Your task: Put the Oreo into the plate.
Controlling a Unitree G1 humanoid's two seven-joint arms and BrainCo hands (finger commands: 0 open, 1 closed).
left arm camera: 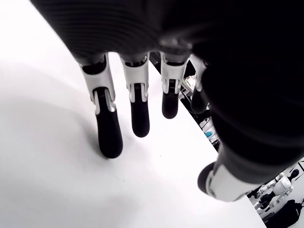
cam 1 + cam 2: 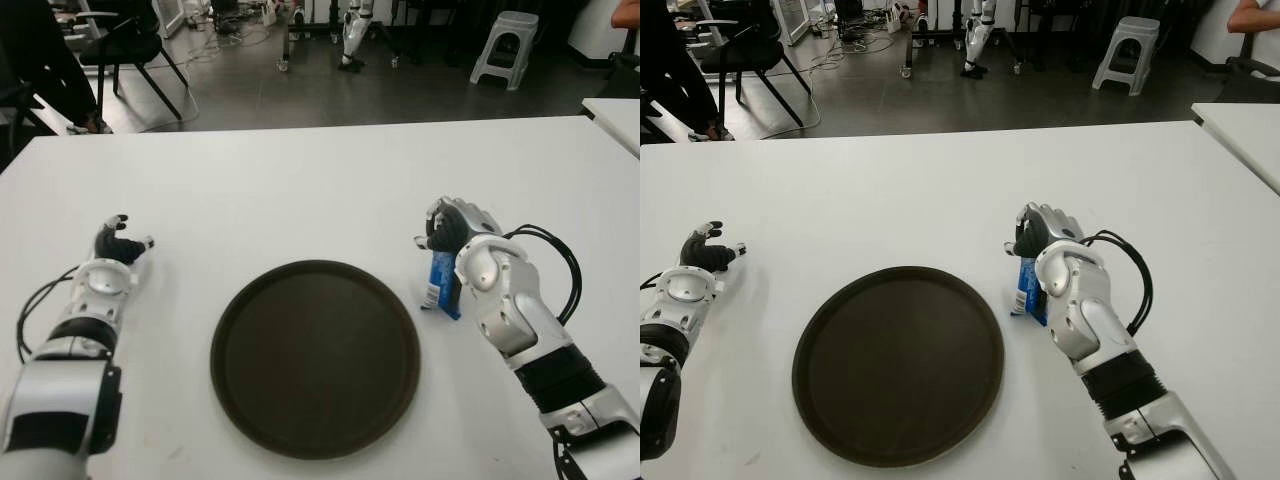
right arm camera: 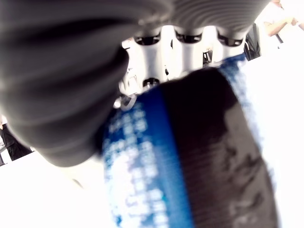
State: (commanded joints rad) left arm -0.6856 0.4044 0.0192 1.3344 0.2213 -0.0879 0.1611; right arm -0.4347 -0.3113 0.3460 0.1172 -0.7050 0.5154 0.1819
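A plain white table [image 2: 300,190] fills the foreground, its surface bare apart from the items noted below. Beyond its far edge a grey floor is seen, with a black chair [image 2: 125,50] at the left, a grey plastic stool [image 2: 505,45] at the right and cables trailing across the floor. The corner of a second white table [image 2: 615,115] is visible at the far right.

A round dark plate [image 2: 315,358] lies at the centre of the near table. Just beside its right rim the blue Oreo pack [image 2: 441,285] is held upright, its lower end at the table, clamped in the curled fingers of the right hand [image 2: 455,232]. White print is seen on the wrapper in the right wrist view, but it cannot be read.

The left hand [image 2: 118,245] is seen at the plate's left, well apart from it, fingers [image 1: 108,130] extended and separated, nothing held.
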